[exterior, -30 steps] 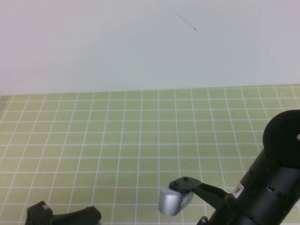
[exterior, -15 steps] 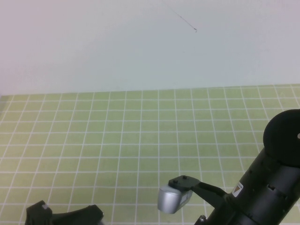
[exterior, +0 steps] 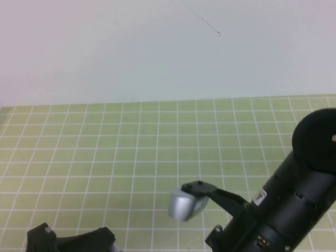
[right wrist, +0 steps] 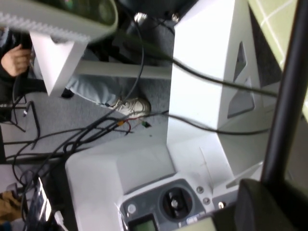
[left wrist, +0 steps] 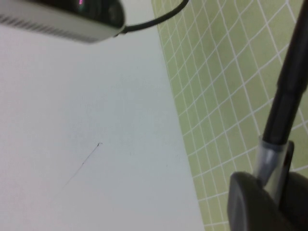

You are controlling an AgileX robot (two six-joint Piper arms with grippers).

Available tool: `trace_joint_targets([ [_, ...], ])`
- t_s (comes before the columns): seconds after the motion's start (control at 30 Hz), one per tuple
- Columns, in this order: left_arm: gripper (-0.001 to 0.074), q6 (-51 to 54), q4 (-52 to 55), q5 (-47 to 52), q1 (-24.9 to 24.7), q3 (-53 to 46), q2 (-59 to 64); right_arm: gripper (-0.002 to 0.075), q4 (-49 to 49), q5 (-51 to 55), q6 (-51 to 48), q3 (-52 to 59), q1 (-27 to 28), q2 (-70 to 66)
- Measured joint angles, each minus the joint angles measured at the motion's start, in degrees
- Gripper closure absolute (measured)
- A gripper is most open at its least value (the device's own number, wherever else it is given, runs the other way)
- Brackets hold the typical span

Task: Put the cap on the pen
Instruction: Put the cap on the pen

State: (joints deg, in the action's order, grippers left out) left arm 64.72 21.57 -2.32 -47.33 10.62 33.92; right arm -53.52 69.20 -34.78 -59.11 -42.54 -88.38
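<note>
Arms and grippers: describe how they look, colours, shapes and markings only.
Right arm: thick black rounded segments, a small white label with an orange mark, a silver-grey wrist camera on a black bracket. Left arm: black, at the bottom edge. Left gripper and right gripper: dark grey, rounded fingers.

Right arm [exterior: 294, 205]: thick matte-black cylindrical links, rounded black joint cap at far right, small white label with a red mark.
Wrist camera [exterior: 184, 205]: silver-grey rounded housing on a black bracket.
Left arm [exterior: 68, 240]: black, low at near left.

Right arm [exterior: 294, 205] over green grid mat [exterior: 131, 152], white wall [exterior: 105, 52]
</note>
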Motion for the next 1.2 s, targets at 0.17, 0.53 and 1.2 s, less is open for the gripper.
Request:
trace_joint_targets([
  [0.17, 0.0734, 0.0, 0.0, 0.0, 0.0, 0.0, 0.0, 0.0671, 1.28, 0.91, 3.05, -3.83, 0.0, -1.95],
  [0.53, 0.0735, -1.05, 0.0, 0.45, -1.24, 0.0, 0.0, 0.0671, 1.69, 2.06, 3.42, -8.66, 0.0, -7.27],
  [1.2, 0.0688, -6.3, 1.15, 4.18, -4.04, 0.11, -0.69, 0.0671, 4.15, 2.15, 3.42, -11.22, -0.12, -10.06],
])
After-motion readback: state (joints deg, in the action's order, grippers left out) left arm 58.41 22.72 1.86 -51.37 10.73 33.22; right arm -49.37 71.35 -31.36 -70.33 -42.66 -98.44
